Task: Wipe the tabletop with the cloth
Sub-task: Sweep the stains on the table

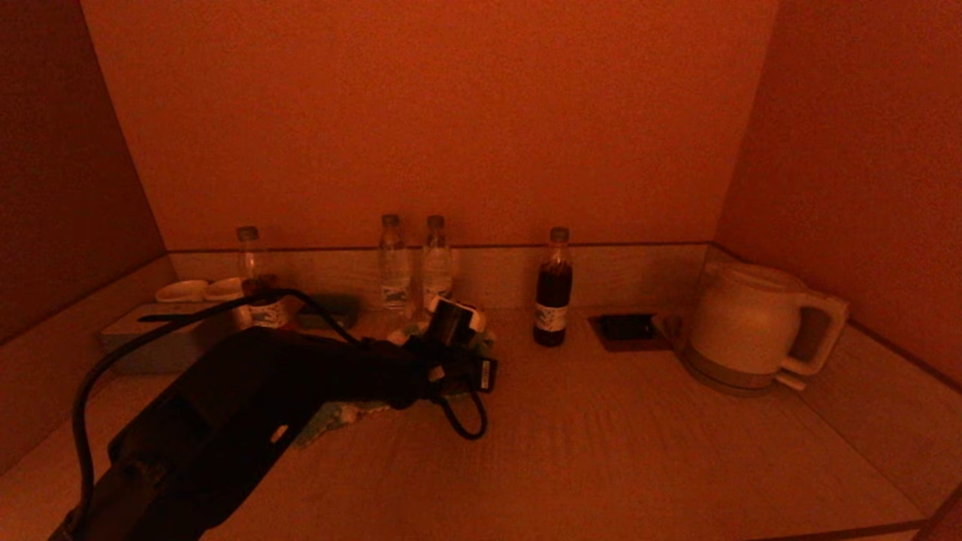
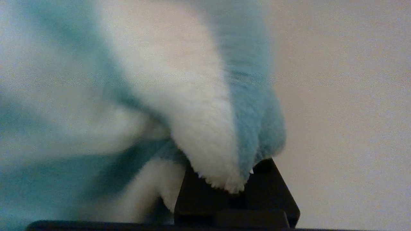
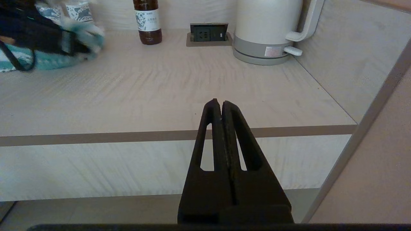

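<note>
The cloth is fluffy, teal and white. My left gripper is shut on a fold of it. In the head view the left gripper rests low over the light wooden tabletop, left of centre near the back. The cloth trails out from under the arm towards the front left. The right wrist view shows the cloth bunched under the left gripper at the far left. My right gripper is shut and empty, parked in front of the table's front edge, out of the head view.
A white kettle stands at the back right beside a recessed socket. A dark bottle and two water bottles stand along the back wall. A third bottle, small dishes and a box are at the back left. Walls enclose three sides.
</note>
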